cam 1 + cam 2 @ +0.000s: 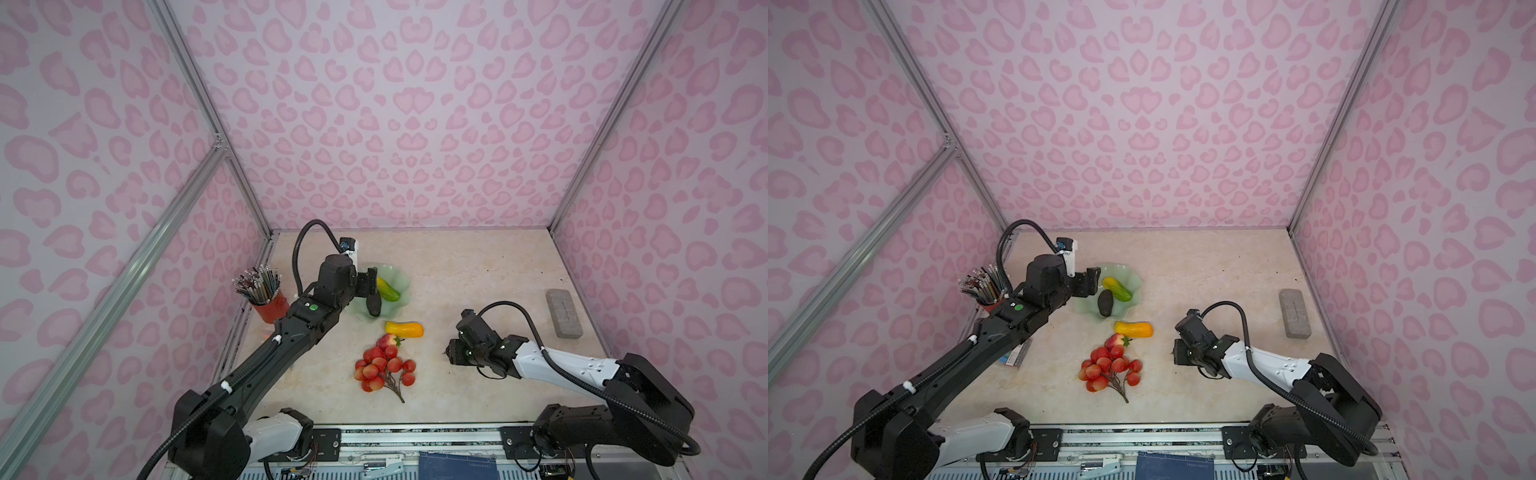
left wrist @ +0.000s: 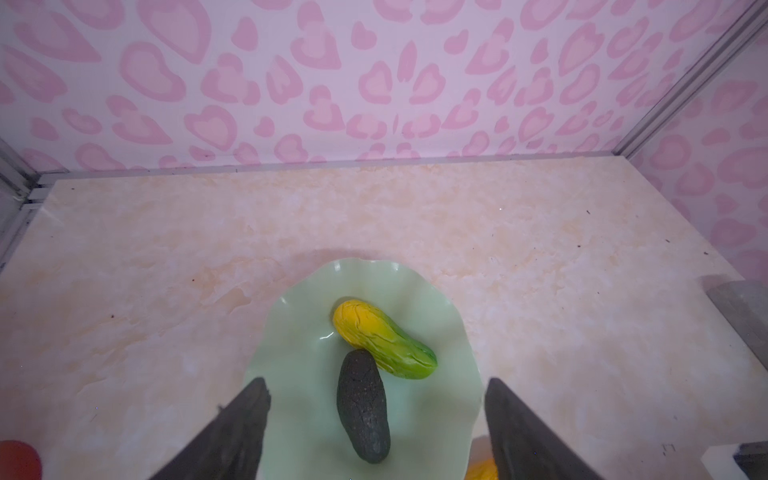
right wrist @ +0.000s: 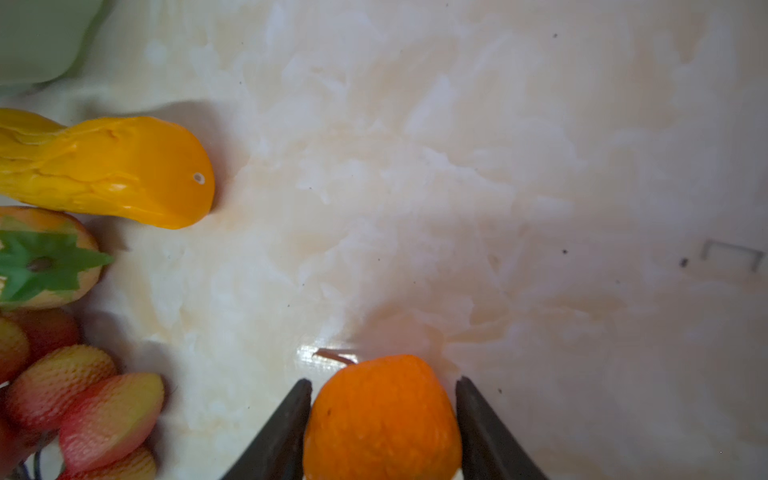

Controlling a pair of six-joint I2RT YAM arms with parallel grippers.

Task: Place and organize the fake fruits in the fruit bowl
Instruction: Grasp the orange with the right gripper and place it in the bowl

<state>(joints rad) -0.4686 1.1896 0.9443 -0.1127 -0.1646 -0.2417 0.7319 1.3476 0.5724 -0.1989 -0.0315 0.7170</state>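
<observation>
- Mint-green fruit bowl (image 2: 457, 332) sits toward the left edge of the worktop (image 1: 457, 270) and holds two fruits: the dark avocado (image 2: 363, 411) and the yellow-green oblong (image 2: 384, 338), touching end to side.
- Left gripper (image 2: 376, 382) hangs over the bowl with its fingers spread wide and nothing between them; the avocado lies free below.
- Right gripper (image 3: 382, 382), nearer the middle of the worktop, pinches the small orange (image 3: 382, 419), a finger against each side; the fruit looks to be resting on the surface.
- Step in hand, as I judge it: picking up the orange. Next comes a lift and a carry across to the bowl.
- Left on the worktop are the yellow-orange oblong (image 1: 404, 328), the strawberry (image 1: 386, 341) and the bunch of red balls (image 1: 382, 368), clustered between the right gripper and the bowl, so the carry should pass above them.
- Left gripper over the bowl may need to clear out first.
- Red cup of pencils (image 1: 270, 307) at the left edge and a grey block (image 1: 564, 313) near the right edge are out of the way.
</observation>
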